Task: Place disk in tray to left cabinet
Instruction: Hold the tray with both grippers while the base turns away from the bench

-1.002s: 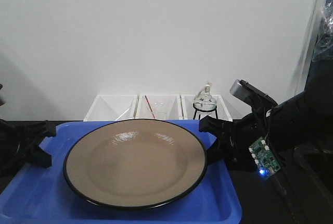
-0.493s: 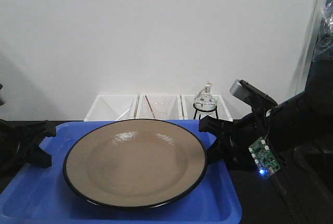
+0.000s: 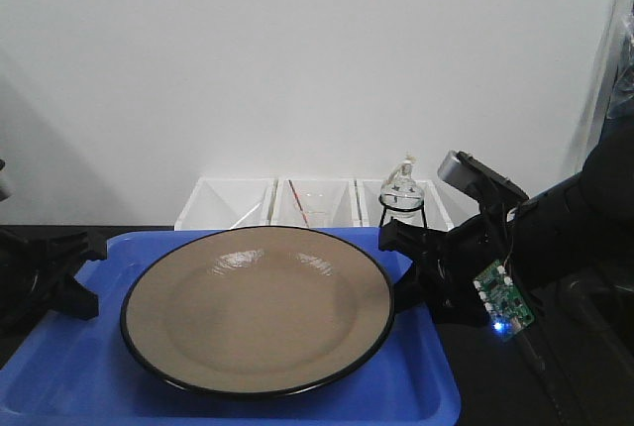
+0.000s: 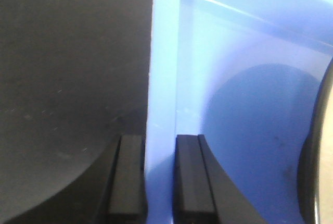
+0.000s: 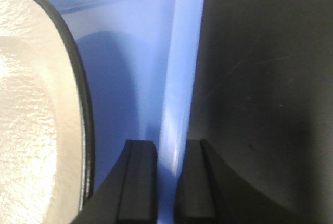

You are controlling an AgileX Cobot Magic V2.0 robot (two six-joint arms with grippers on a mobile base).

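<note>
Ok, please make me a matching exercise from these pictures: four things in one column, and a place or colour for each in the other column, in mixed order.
Things:
1. disk
2. tray
3. white bins
4. glass flask

Descriptions:
a. on a black stand
b. bright blue, its side lips held between fingers
c. tan with a black rim, lying in the tray
d. in a row at the wall, behind the tray

Pairs: 1-c; 2-b; 3-d; 4-a.

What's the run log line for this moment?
left pincer: shut on tray rim | right pincer: shut on tray rim | disk: lying in tray | left cabinet: not in view
</note>
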